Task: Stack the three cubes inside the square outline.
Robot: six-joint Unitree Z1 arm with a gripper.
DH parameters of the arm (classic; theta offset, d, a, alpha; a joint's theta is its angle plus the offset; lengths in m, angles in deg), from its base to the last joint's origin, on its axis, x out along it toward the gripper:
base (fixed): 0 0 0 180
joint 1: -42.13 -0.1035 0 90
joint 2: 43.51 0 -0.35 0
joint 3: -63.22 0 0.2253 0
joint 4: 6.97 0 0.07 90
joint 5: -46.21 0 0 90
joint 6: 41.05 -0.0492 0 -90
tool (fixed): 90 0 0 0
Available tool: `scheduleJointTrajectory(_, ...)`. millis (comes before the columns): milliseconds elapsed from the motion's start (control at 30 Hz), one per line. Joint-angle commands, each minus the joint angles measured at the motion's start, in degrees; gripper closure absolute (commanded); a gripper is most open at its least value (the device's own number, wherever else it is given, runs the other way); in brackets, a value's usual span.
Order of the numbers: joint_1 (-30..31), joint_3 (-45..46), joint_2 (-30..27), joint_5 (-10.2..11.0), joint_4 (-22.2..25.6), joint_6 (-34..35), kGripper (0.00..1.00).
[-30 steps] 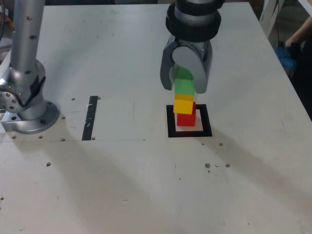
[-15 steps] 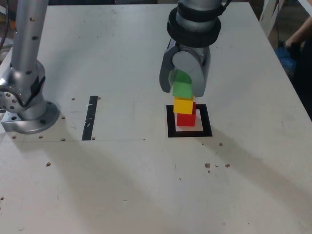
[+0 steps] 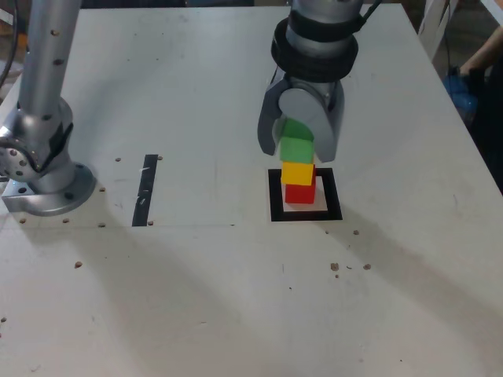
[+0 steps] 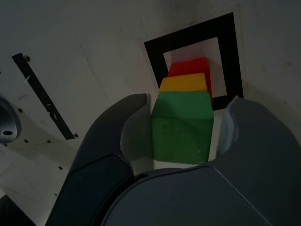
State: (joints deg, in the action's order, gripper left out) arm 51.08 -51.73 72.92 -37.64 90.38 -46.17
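The three cubes stand as one column inside the square outline (image 3: 276,196): the red cube (image 3: 299,193) at the bottom, the yellow cube (image 3: 298,173) on it, the green cube (image 3: 297,148) on top. My gripper (image 3: 298,140) hangs straight over the stack with its fingers down either side of the green cube. In the wrist view the green cube (image 4: 181,127) sits between the fingers with a narrow gap on each side, so the gripper (image 4: 186,102) is open. Past it show the yellow cube (image 4: 184,82), the red cube (image 4: 188,67) and the outline (image 4: 155,59).
The arm's metal base (image 3: 39,177) stands at the exterior view's left. A short black tape strip (image 3: 145,190) lies between the base and the outline. Small dark specks (image 3: 335,267) dot the white table. A person's arm (image 3: 481,53) shows at the far right edge.
The green cube came down onto the yellow cube and now sits level. The jaws have parted slightly from it.
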Motion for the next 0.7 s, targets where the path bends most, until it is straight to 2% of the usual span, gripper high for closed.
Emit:
scheduleJointTrajectory(0,-0.07,0.07,0.09,-0.03,-0.05,-0.08,0.11)
scheduleJointTrajectory(133,-0.07,-0.02,-0.85,0.12,0.21,0.08,0.02)
scheduleJointTrajectory(233,0.01,0.09,-2.88,0.33,0.67,0.35,0.01)
scheduleJointTrajectory(433,1.15,3.26,-12.36,1.86,3.15,1.63,0.01)
scheduleJointTrajectory(667,1.26,16.65,-25.18,2.80,3.46,3.29,0.01)
